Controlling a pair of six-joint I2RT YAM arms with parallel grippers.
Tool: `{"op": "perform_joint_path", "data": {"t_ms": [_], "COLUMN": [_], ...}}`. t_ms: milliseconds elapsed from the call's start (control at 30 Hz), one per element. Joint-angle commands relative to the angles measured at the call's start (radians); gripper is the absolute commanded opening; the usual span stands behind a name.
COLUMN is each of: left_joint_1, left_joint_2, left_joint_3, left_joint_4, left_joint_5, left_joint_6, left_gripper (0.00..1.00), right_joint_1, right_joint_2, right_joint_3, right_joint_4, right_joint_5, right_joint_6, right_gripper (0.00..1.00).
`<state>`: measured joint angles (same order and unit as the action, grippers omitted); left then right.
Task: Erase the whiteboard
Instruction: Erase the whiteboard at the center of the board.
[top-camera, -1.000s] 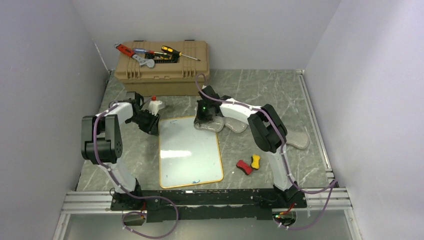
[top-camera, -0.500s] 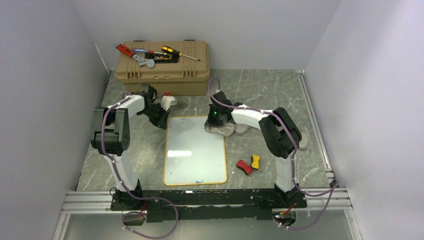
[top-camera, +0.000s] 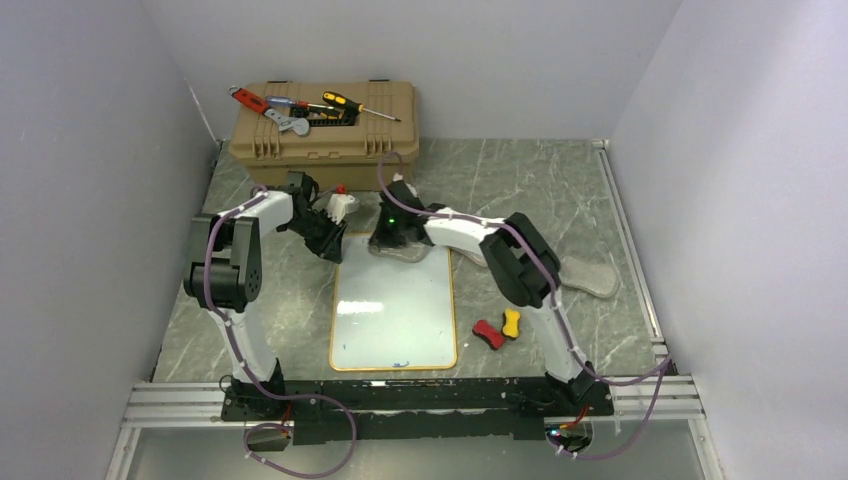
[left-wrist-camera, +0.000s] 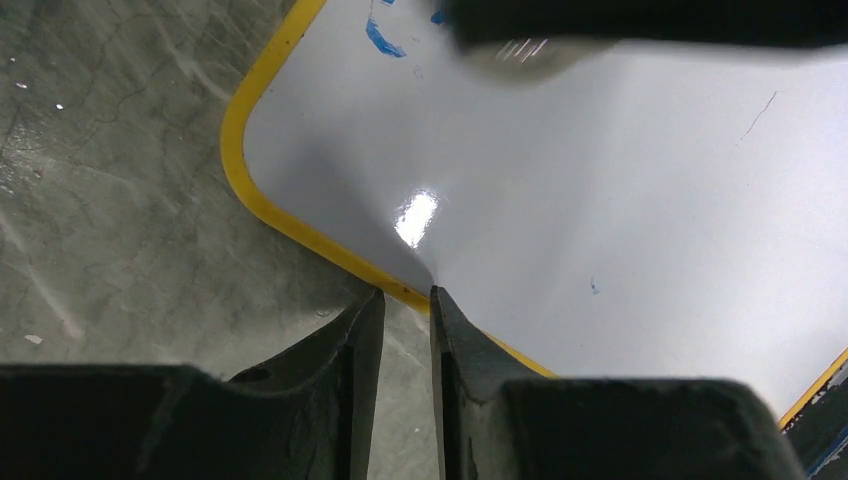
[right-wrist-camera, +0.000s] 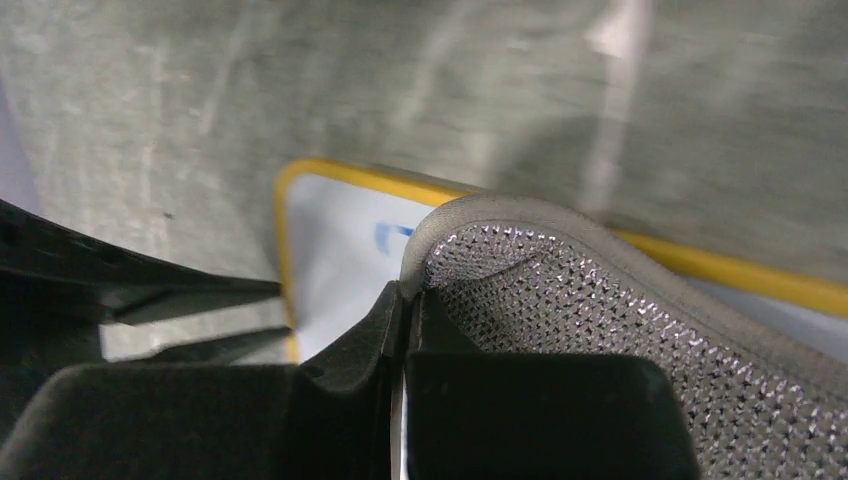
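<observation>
The whiteboard (top-camera: 393, 312) lies flat on the table (top-camera: 560, 190), just ahead of the arm bases, its long side running away from them.

Change over the last second: the board has slid toward the right arm's side and turned squarer to the bases. The right gripper (right-wrist-camera: 404, 300), clamped tight on a grey cloth (right-wrist-camera: 560, 300), went out along the board's far edge and has swept back to the far-left part. The left gripper (left-wrist-camera: 405, 292) has followed the far-left corner. Its fingers are a narrow slit apart with nothing between them, tips just at the yellow frame.

Meaning: wiping is underway, but the board shifts under the cloth, so I judge the left arm's bracing insufficient. Most of the surface reads clean. Remaining: blue strokes (left-wrist-camera: 380, 38) at the far-left corner, just beside the cloth, and a blue fleck (top-camera: 399, 361) at the near edge.

Count:
- Whiteboards: one.
- Cloths: one in grip. A second grey sheet (top-camera: 590, 276) lies well right of the board.
- Beyond the far edge: one tan toolbox (top-camera: 325, 150), with four hand tools (top-camera: 300, 108) on its lid as far as I can make out.
- Right of the near-right corner: one red piece (top-camera: 488, 334) and one yellow piece (top-camera: 512, 322), side by side.
</observation>
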<state>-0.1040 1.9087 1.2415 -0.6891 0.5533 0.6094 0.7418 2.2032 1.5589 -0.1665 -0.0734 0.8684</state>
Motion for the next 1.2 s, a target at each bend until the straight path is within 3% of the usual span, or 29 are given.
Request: {"op": "perform_joint_path", "data": {"t_ms": [0,133,400,733,933,1167], "left_joint_1": [-0.013,-0.008,0.017,0.021,-0.018,-0.079], "left_joint_2": [-0.007,-0.022,-0.037,-0.051,0.016,0.048], "left_joint_3": [-0.043,-0.063,-0.075,-0.01,0.033,0.004], "left_joint_4": [-0.03,-0.029,-0.027,-0.083,-0.134,-0.073], "left_joint_5": [0.061,0.064,0.053,0.126,0.175,0.036], "left_joint_6": [0.009,0.025,0.044,-0.029,-0.088,-0.094], "left_gripper": [0.3,0.3,0.3,0.33,0.48,0.49], "right_joint_1": [0.04,0.027,-0.116,0.011,0.013,-0.016], "right_joint_2": [0.145,0.18,-0.049,0.126,0.086,0.088], "right_joint_3": [0.146,0.174,-0.249,0.035,-0.044,-0.094], "right_joint_4": [-0.009,-0.032,0.08,-0.016,0.024,0.061], "right_joint_5": [-0.049,-0.062,0.041,-0.063,-0.027,-0.066], "right_joint_6": [0.071,0.098,0.107,0.118,0.14,0.15], "right_gripper": [0.0,0.0,0.0,0.0,0.0,0.0]}}
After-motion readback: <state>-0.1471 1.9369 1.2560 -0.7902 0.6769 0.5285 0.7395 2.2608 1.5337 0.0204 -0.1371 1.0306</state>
